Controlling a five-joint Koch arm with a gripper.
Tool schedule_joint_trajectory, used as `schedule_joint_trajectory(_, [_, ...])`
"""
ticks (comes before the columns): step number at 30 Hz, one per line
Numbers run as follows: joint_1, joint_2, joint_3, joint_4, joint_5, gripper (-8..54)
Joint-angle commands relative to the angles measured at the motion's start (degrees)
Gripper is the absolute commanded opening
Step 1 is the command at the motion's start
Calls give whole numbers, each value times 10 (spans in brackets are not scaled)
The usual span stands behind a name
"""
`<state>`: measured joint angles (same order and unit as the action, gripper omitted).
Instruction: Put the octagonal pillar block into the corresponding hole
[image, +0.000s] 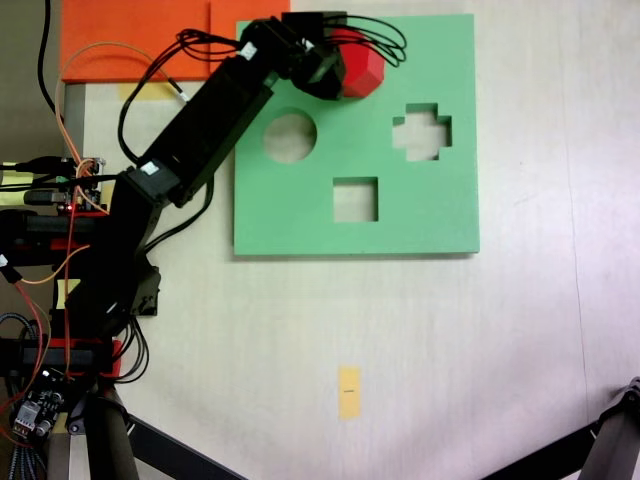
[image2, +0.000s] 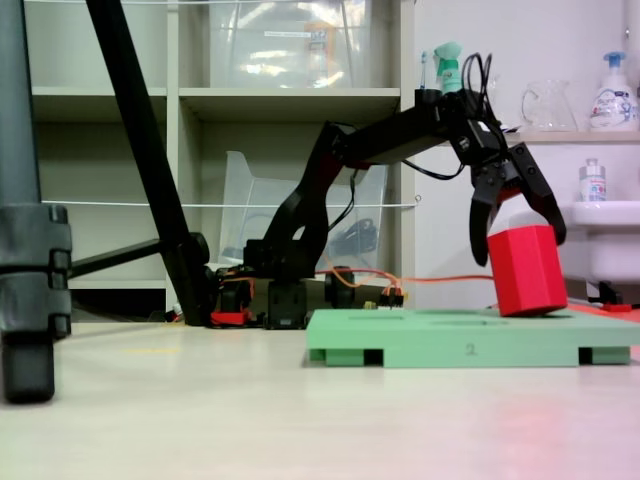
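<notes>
Showing table (image: 420, 340): pale wood-grain surface carrying all items, seen from above in one fixed view and from low at table level in the other
Arm (image: 200, 140): black, rising from a base at the left edge of the top-down fixed view and reaching toward the far edge of the board; in the low fixed view (image2: 390, 140) it arches from its base to a point above the board's right part
Green foam board (image: 440, 210): flat square lying on the table; in the low fixed view (image2: 440, 345) it appears as a thin slab with small notches along its lower edge
Orange sheet (image: 130, 35): flat, at the top left of the top-down view, touching or just beside the board's upper left corner
Cutouts: round cutout (image: 290, 137), cross-shaped cutout (image: 421, 132) and square cutout (image: 355, 199) all open; the corresponding hole cannot be made out, the area under arm and block being hidden
Gripper (image2: 518, 235): pointing down, jaws spread around the top of the block; whether they press it cannot be told
Octagonal pillar block (image2: 527, 270): bright red, tilted, its lower edge resting on the board's top surface near the right end; from above (image: 362, 72) it sits near the board's upper edge, above and between the round and cross-shaped cutouts
Yellow tag (image: 348, 391): small rectangle on the bare table, well apart from the board
</notes>
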<state>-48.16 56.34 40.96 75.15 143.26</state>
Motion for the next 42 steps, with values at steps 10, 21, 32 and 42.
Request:
schedule_joint_trajectory(10, [-30,-4,-34,-23,-5,195])
schedule_joint_trajectory(21, [-9,-55,-56,-25,-4,197])
schedule_joint_trajectory(32, [-2,-98,-142,-11,-11,521])
schedule_joint_trajectory(42, [18,104,-148,132,-291,519])
